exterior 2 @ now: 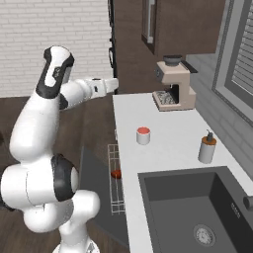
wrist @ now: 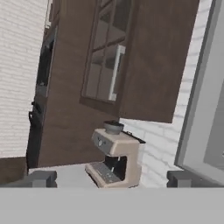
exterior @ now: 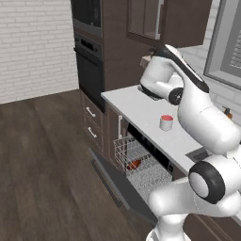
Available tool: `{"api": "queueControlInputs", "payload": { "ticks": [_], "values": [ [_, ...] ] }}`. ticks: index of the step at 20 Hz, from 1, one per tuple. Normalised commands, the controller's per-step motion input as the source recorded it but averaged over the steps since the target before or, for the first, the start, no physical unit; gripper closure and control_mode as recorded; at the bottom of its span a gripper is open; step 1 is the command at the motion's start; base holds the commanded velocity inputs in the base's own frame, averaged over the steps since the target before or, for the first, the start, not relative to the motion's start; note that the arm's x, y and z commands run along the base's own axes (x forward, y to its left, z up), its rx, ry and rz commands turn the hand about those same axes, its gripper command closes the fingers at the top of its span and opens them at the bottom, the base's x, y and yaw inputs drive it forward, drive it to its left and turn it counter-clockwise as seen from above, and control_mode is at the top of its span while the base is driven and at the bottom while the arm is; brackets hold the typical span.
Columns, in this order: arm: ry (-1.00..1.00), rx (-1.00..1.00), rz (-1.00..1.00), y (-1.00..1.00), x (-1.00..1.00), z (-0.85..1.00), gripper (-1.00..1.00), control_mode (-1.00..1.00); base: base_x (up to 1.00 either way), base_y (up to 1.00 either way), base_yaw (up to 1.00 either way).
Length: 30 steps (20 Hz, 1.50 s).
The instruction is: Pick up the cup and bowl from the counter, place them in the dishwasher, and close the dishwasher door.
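The cup (exterior: 166, 122) (exterior 2: 143, 135), white with a red top, stands upright on the pale counter (exterior: 134, 106) (exterior 2: 173, 126), above the open dishwasher. The dishwasher door (exterior: 113, 179) (exterior 2: 91, 178) hangs down flat, and the wire rack (exterior: 141, 164) (exterior 2: 114, 183) is pulled out over it. A reddish bowl (exterior: 134, 164) (exterior 2: 116, 174) lies in the rack. My gripper (exterior 2: 117, 84) (wrist: 113, 179) is raised near the counter's front edge and points at the coffee machine. Its fingertips (wrist: 41, 178) stand wide apart with nothing between them.
A beige coffee machine (exterior 2: 173, 86) (wrist: 114, 159) sits at the back of the counter under a glass-door wall cabinet (wrist: 109, 65). A soap dispenser (exterior 2: 207, 148) stands by the dark sink (exterior 2: 192, 207). The black wall oven (exterior: 89, 66) is left of the counter.
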Motion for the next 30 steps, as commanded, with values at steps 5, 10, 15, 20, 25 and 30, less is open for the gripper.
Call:
{"api": "queueControlInputs", "payload": {
  "ticks": [5, 10, 15, 20, 25, 30],
  "values": [
    [-0.09, -0.86, 0.07, -0.26, -0.60, 0.74, -1.00, -1.00, 0.00, 0.00, 0.00],
    [0.00, -0.99, 0.06, 0.23, -0.65, 0.03, -1.00, -1.00, 0.00, 0.00, 0.00],
    [0.00, -1.00, 0.00, 0.04, -0.51, 0.00, -1.00, -1.00, 0.00, 0.00, 0.00],
    [-0.03, -1.00, 0.00, 0.00, -0.16, 0.20, -1.00, -1.00, 0.00, 0.00, 0.00],
    [-0.01, -1.00, 0.00, -0.17, -0.01, 0.53, -1.00, -1.00, 0.00, 0.00, 0.00],
    [0.53, -0.83, 0.04, -0.13, 0.02, -0.09, -1.00, -1.00, 0.00, 0.00, 0.00]
  ]
}}
